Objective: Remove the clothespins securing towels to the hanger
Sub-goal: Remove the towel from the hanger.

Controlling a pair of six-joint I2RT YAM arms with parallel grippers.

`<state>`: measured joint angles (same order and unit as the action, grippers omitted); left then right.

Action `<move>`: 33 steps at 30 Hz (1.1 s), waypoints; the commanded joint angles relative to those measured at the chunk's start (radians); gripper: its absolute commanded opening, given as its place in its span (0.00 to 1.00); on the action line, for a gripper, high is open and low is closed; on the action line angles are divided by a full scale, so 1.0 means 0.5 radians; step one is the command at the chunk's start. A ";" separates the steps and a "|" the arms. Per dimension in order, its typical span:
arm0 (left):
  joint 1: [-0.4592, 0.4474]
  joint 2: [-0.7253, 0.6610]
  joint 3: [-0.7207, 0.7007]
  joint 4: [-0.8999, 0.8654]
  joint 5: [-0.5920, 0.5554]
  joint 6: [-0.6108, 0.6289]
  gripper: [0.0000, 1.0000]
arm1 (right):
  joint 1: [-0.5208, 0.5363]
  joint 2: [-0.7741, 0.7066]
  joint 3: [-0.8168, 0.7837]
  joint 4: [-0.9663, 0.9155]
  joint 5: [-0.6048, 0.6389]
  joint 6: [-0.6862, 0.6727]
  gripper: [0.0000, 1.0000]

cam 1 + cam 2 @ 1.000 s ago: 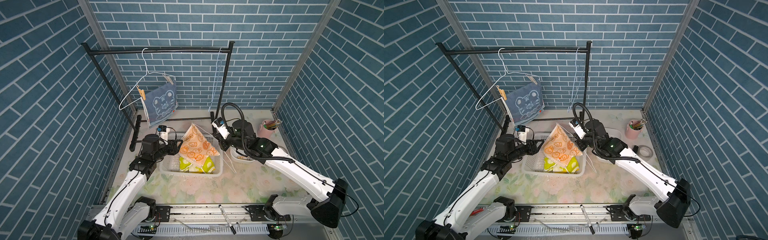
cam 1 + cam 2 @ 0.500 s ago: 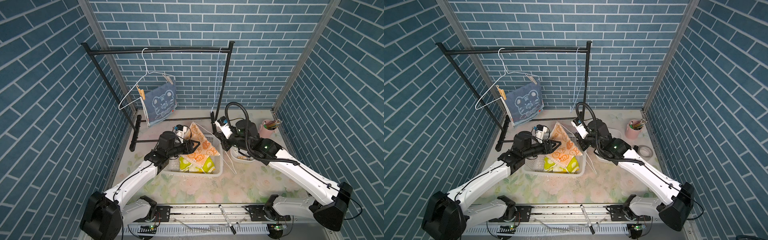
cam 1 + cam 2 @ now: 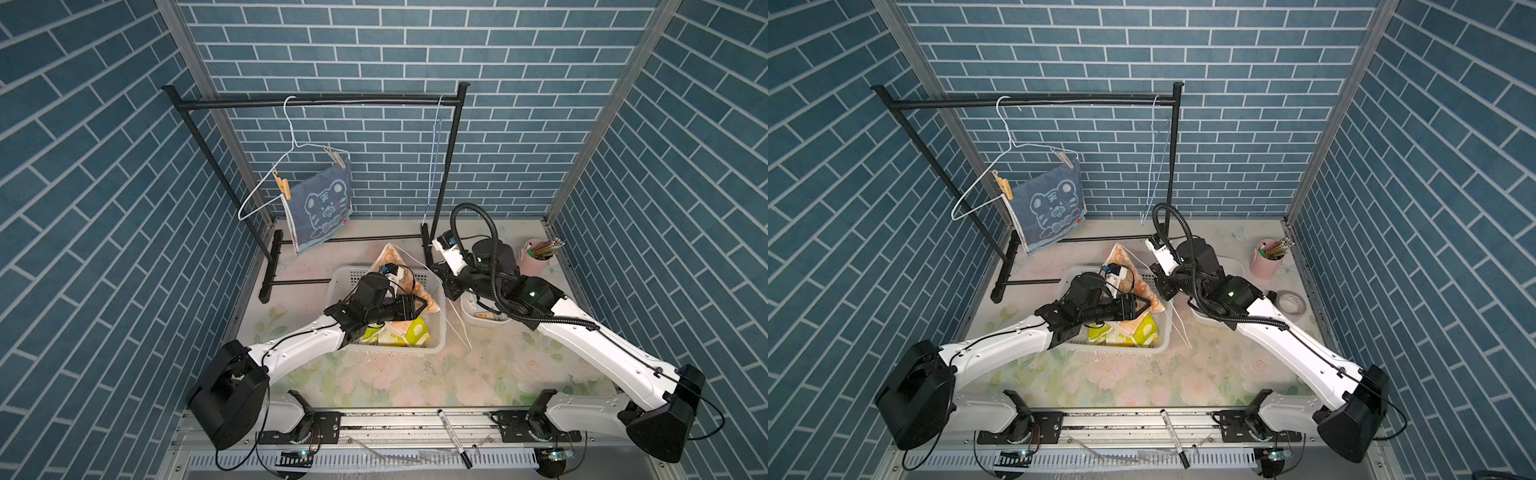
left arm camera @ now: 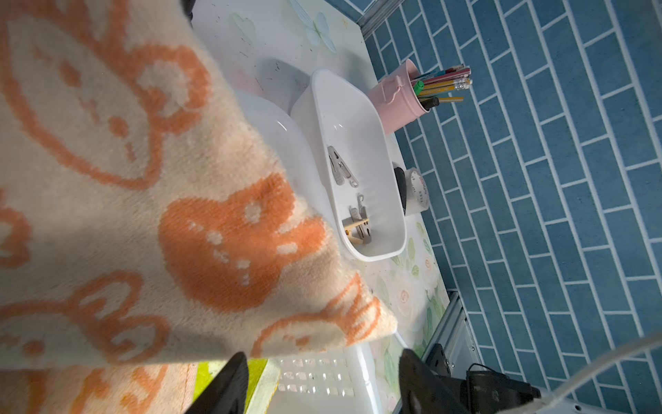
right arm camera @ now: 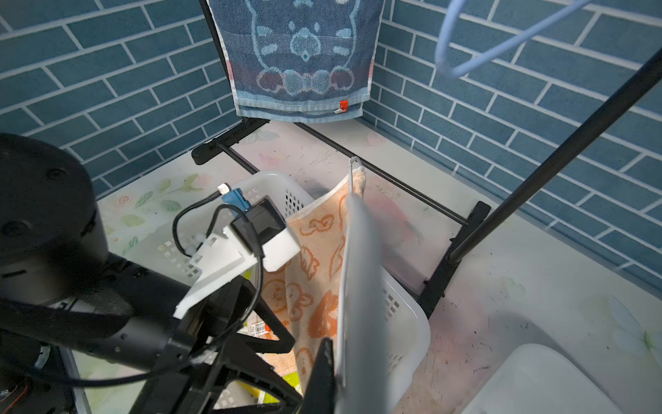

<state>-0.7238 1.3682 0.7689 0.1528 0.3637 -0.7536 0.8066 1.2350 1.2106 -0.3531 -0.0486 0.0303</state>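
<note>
Work is standing at roughly two-thirds complete, in my judgement. Several loose pins [image 4: 340,168] are lying in the white tray [image 4: 379,150] on the worktop [image 3: 415,374], beside the pencil cup [image 4: 394,100]. The yellow-green towel [image 3: 417,332] is lying in the basket [image 3: 440,328], free of any hanger. The orange towel [image 4: 179,215] is draping half into that basket, with one corner riding up along a white hanger [image 5: 358,269]. Whether a pin is holding that corner cannot be told.

The right fingers [image 5: 322,376] are gripping that hanger's wire, fully closed. The left fingers [image 4: 229,387] are standing apart and empty, at the orange towel's edge over the basket.

Outstanding: the tiger towel [image 3: 322,208] is hanging from the rack hanger [image 3: 266,179] on the rack [image 3: 316,102]. A tan pin [image 3: 281,185] and a pale pin [image 3: 337,157] are holding it there. A blue hanger [image 3: 433,166] is hanging bare alongside.
</note>
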 commanded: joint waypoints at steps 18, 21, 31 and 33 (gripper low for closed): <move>-0.041 0.210 0.098 0.268 0.000 -0.099 0.45 | -0.005 -0.013 -0.016 0.089 0.002 0.101 0.00; -0.040 0.203 0.094 0.252 -0.007 -0.094 0.40 | -0.007 -0.009 -0.015 0.088 0.009 0.101 0.00; -0.042 0.189 0.092 0.251 -0.010 -0.097 0.20 | -0.008 -0.007 -0.019 0.092 0.017 0.099 0.00; -0.040 0.176 0.095 0.232 -0.017 -0.091 0.16 | -0.009 -0.004 -0.018 0.076 0.037 0.093 0.00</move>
<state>-0.7403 1.4738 0.7963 0.2668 0.3614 -0.8139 0.8062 1.2358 1.2102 -0.3401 -0.0456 0.0483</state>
